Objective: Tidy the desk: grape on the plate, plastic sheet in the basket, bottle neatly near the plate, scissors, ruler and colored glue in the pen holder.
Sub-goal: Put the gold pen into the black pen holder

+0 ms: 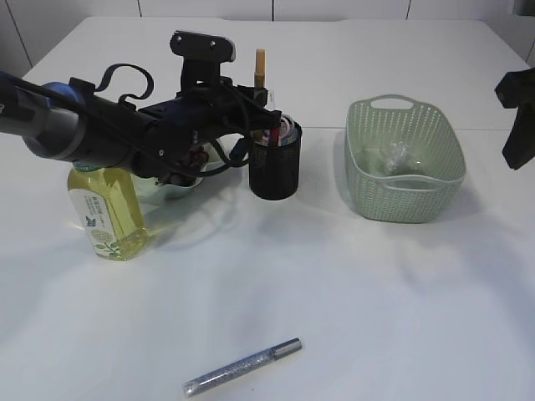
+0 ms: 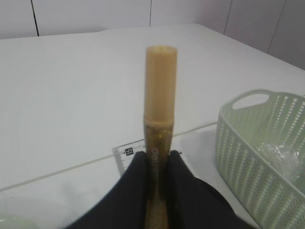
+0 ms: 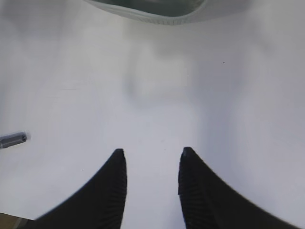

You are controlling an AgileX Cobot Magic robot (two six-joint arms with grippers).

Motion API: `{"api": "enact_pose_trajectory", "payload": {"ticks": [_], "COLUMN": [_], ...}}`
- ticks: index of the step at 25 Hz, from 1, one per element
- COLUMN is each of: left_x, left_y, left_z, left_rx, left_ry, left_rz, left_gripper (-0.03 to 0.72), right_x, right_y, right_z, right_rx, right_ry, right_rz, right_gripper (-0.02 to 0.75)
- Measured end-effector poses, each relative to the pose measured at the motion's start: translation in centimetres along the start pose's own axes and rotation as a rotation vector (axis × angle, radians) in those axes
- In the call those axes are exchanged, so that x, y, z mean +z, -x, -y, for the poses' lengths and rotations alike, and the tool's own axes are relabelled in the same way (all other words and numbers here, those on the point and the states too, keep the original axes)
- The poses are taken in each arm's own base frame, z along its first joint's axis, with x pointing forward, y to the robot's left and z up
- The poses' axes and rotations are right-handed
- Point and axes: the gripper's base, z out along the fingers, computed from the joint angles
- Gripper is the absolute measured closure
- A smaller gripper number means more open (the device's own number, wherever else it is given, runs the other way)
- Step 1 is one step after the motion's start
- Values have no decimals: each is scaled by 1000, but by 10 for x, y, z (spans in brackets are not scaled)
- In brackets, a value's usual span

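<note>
At the far left of the exterior view a bottle (image 1: 106, 219) of yellow liquid is seen standing upright, below and behind the left gripper (image 1: 264, 117); it is judged heavy for its size, smooth-walled and likely slippery, best taken round the body. Just behind the arm a plate (image 1: 171, 189) with dark grapes (image 1: 188, 159) is partly hidden; the grapes are judged soft and easily bruised.

The left gripper is held nearly closed on a gold glitter glue stick (image 2: 159, 124), which is gripped on its lower barrel with the cap pointing up past the fingertips. It is poised directly over the black mesh pen holder (image 1: 276, 165), where red handles, probably the scissors, are already lodged. A clear ruler (image 2: 127, 157) is seen just beyond the fingertips in the left wrist view. The stick is judged light, rigid and smooth; a mid-barrel hold is judged right.

Well below the left gripper, near the table's front edge, a silver glitter glue pen (image 1: 241, 367) is lying flat: thin, light, liable to roll, best pinched across its middle.

Further right, crumpled plastic sheet (image 1: 396, 156) is lying in the green basket (image 1: 405, 196). The right gripper (image 3: 151, 164) is held half open and empty above bare table.
</note>
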Motion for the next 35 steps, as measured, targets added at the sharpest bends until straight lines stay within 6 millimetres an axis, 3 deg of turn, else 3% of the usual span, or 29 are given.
{"api": "enact_pose_trajectory", "payload": {"ticks": [13,21,25,29,35], "left_x": [0,0,0,-9,-36], "left_y": [-3,-3,-3,13,45], "left_z": [2,2,2,3,4], "left_rx": [-5,-11,-15,-15,13], "left_ry": [-22,-25,-24,-12,26], "left_rz": [-34,-35,-38,-83,-265], "left_gripper": [560,431,410,407,406], "right_x": [0,0,0,0,0], "right_y": [0,0,0,0,0], "right_z": [0,0,0,0,0], "right_rx": [0,-1,-1,-1,-2], "right_ry": [0,0,0,0,0], "right_rz": [0,0,0,0,0], "right_gripper": [433,433,433,433,433]}}
